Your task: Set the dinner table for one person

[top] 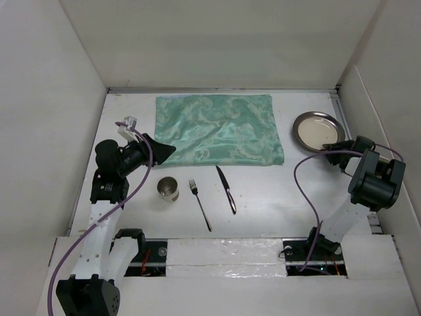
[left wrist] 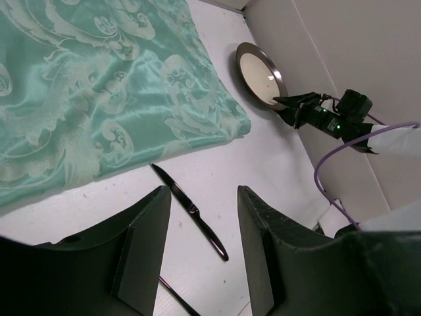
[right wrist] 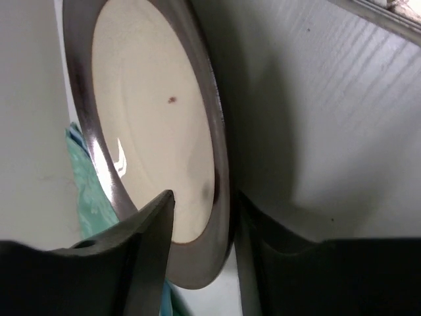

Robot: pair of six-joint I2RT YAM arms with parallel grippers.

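Right jaws straddle the rim of the plate, near the far right corner of the counter; whether they pinch it cannot be told. Left jaws spread, empty, over the counter's left side. Plate: likely stiff, light, slick metal, best gripped at its rim; bare save a speck. Cup, toward the near left: contents unclear.

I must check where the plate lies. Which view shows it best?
Top external: the plate shows almost whole, right of the green mat. Left wrist shows it far and small; right wrist shows only part, very close.
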